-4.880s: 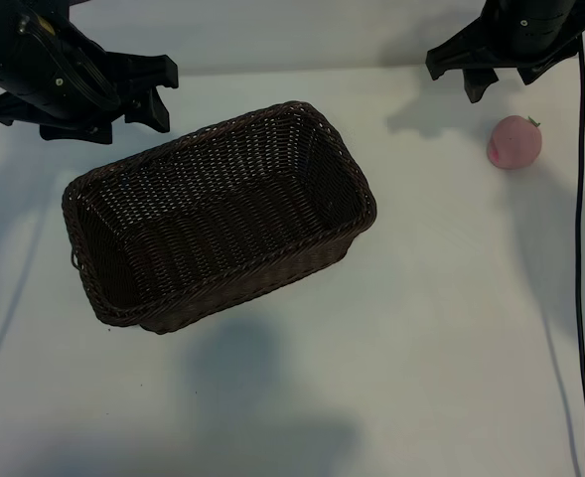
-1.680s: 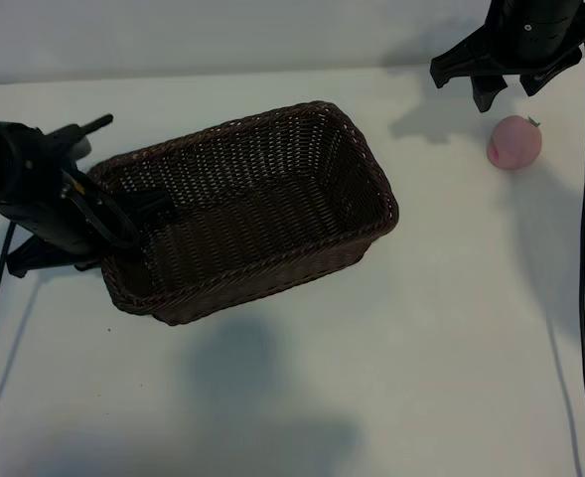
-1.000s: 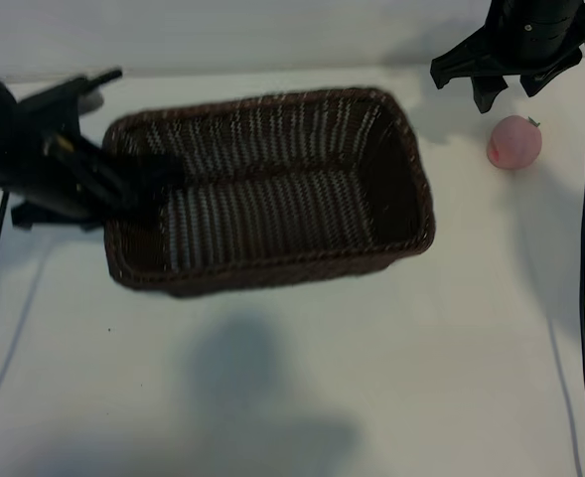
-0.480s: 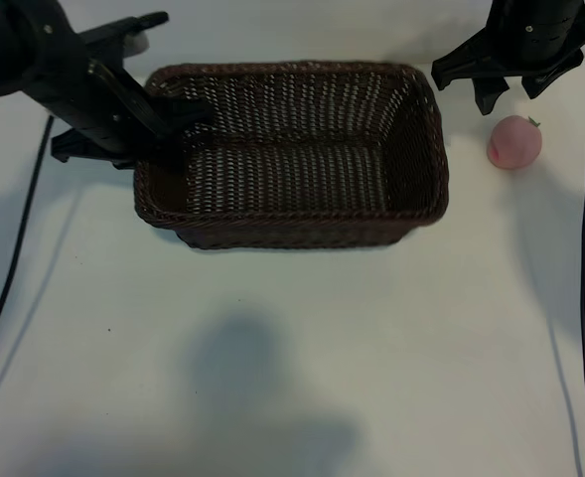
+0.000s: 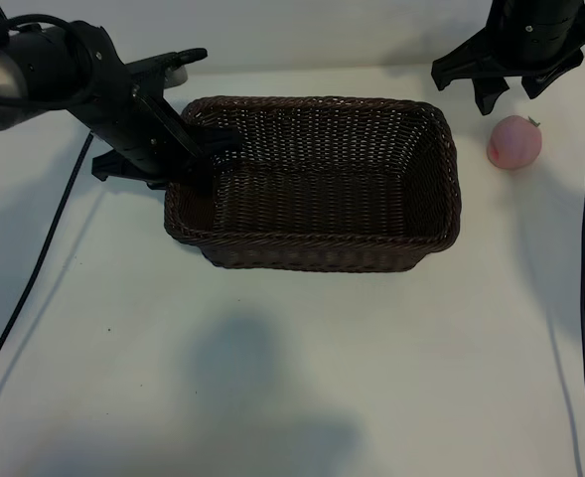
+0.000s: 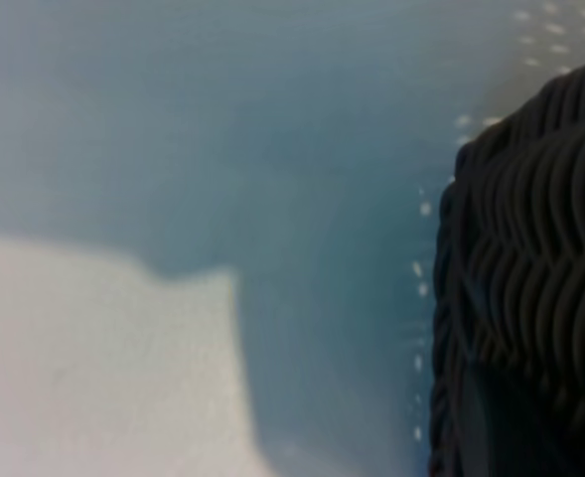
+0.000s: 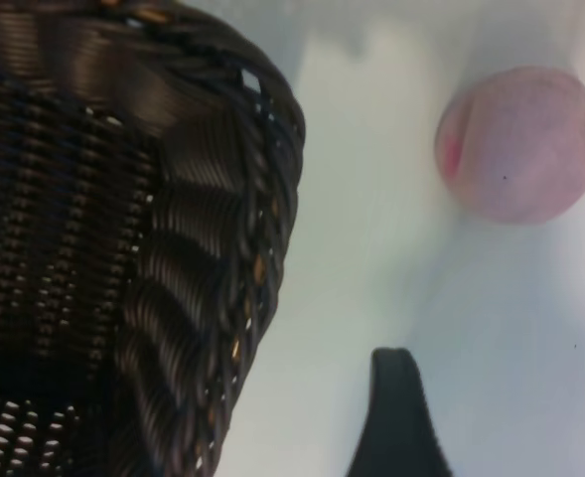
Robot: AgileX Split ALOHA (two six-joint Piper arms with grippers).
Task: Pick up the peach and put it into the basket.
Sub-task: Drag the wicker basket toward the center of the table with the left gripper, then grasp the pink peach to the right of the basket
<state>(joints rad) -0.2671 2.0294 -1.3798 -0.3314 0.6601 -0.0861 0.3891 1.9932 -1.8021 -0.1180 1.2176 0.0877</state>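
Tabletop (image 5: 302, 378): white and bare in front; I judge there is room to set the load down flat.
Basket (image 5: 317, 179): the large rectangular dark brown woven wicker basket lies near the middle, its right end near the fruit but not touching.
Left pincer (image 5: 211, 151): pressed together on the left end wall of the basket; I would let go only when the basket sits flat.
Right pincer (image 5: 509, 78): spread, holding nothing, hovering at the far right just behind the fruit; I would lower it straight over the fruit.
Peach (image 5: 513, 142): the small round pink fruit rests on the tabletop, right of the basket, untouched.
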